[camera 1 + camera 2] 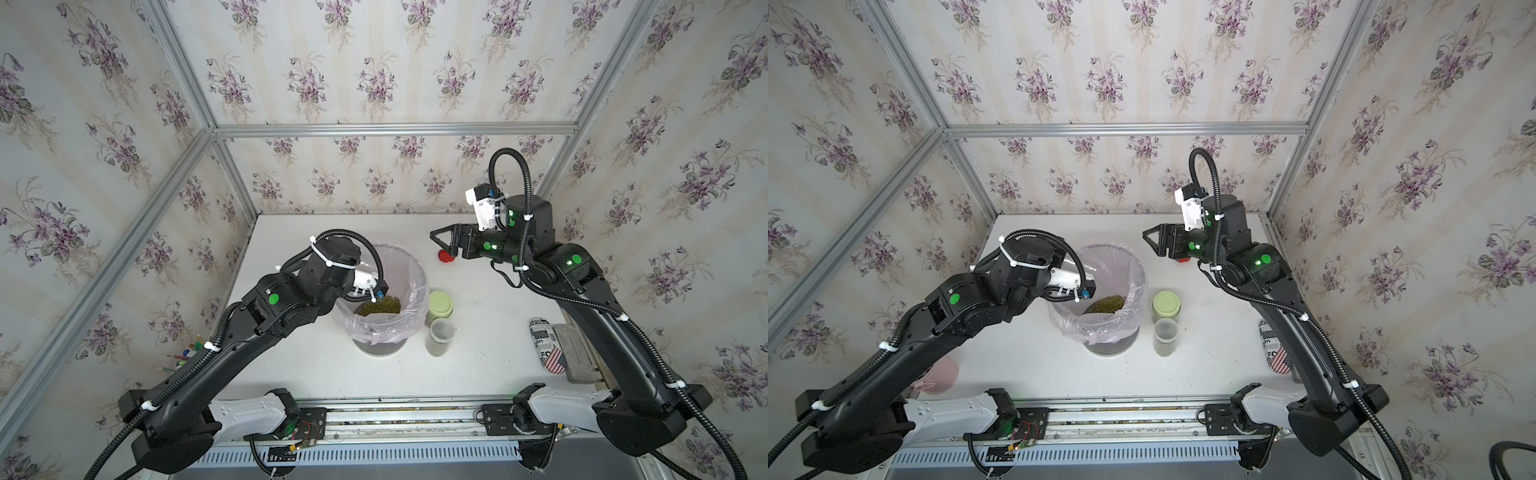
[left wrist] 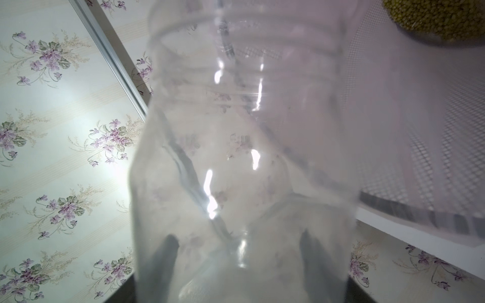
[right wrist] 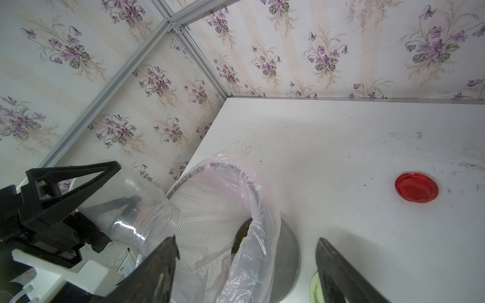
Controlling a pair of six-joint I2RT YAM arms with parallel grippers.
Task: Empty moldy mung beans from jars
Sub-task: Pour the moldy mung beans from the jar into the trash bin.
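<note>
My left gripper [image 3: 126, 183] is shut on an empty clear jar [image 3: 136, 210], tilted mouth-down over the bin's rim [image 1: 419, 270]. In the left wrist view the jar [image 2: 241, 157] fills the frame, with both fingers [image 2: 165, 257] dark behind its wall. Mung beans [image 1: 380, 306] lie heaped in the pink-lined bin [image 1: 1138, 266]. Right of the bin stand a green-lidded jar [image 1: 440, 303] and an open jar [image 1: 440, 338]. My right gripper [image 1: 438, 243] hangs open and empty above the table at the back, near a red lid [image 1: 446, 257] lying flat.
A printed pouch [image 1: 546, 345] and a grey block [image 1: 575, 353] lie at the table's right edge. Pens [image 1: 187, 357] and a pink cup [image 1: 940, 376] sit off the left side, under my left arm. Walls close in on three sides.
</note>
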